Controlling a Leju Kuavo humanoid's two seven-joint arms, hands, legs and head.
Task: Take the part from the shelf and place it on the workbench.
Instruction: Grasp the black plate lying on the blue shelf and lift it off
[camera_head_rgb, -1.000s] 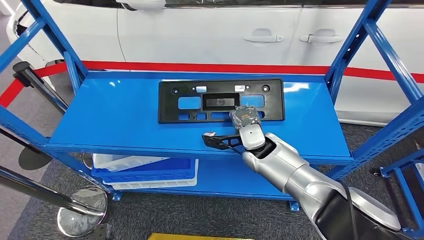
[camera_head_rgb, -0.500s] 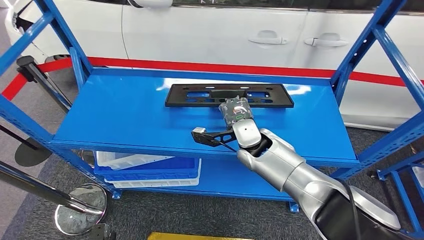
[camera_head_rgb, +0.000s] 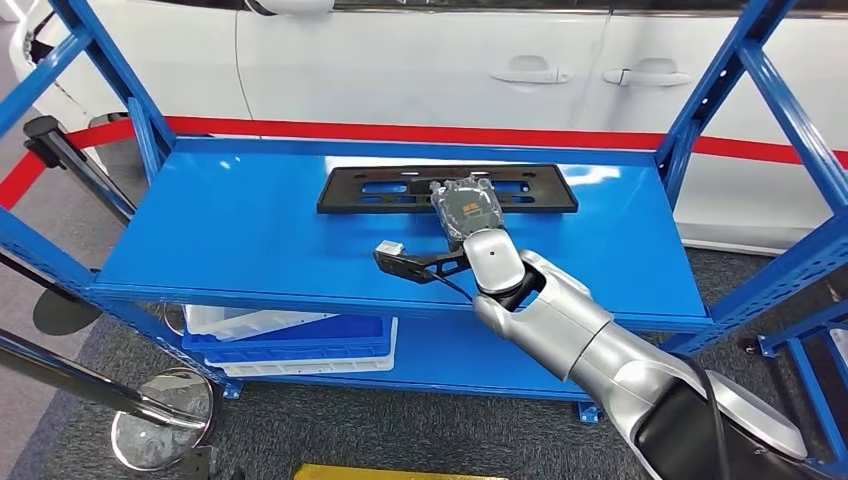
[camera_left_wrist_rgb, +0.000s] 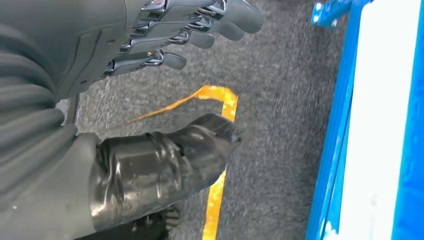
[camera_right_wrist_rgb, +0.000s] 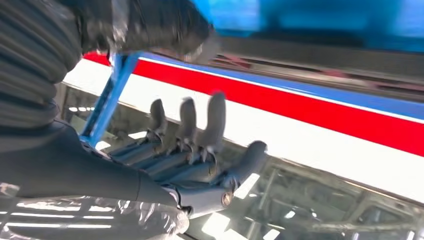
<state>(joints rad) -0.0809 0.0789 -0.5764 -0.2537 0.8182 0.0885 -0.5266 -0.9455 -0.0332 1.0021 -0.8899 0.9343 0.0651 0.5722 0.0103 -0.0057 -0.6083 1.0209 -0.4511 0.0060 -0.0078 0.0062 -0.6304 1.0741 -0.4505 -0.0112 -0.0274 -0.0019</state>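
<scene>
The part (camera_head_rgb: 380, 188) is a flat black plate frame with cut-outs, lying towards the back of the blue shelf (camera_head_rgb: 250, 230). It is tilted, with its near edge off the shelf surface. My right hand (camera_head_rgb: 465, 208) is open at the middle of that near edge, back of the hand up. In the right wrist view the thumb sits beside the blurred dark part (camera_right_wrist_rgb: 320, 57) and the fingers (camera_right_wrist_rgb: 190, 125) are spread, clear of it. My left hand (camera_left_wrist_rgb: 175, 35) hangs over grey carpet with its fingers straight and holds nothing.
Blue uprights and diagonal braces (camera_head_rgb: 720, 90) flank the shelf on both sides. A white car (camera_head_rgb: 420, 60) stands close behind. White and blue crates (camera_head_rgb: 290, 340) sit on the lower level. A barrier post with a round chrome base (camera_head_rgb: 160, 430) stands at the left.
The part has gone from lying flat to tilted, its near edge lifted by my right hand. The hand and forearm have shifted a little to the left.
</scene>
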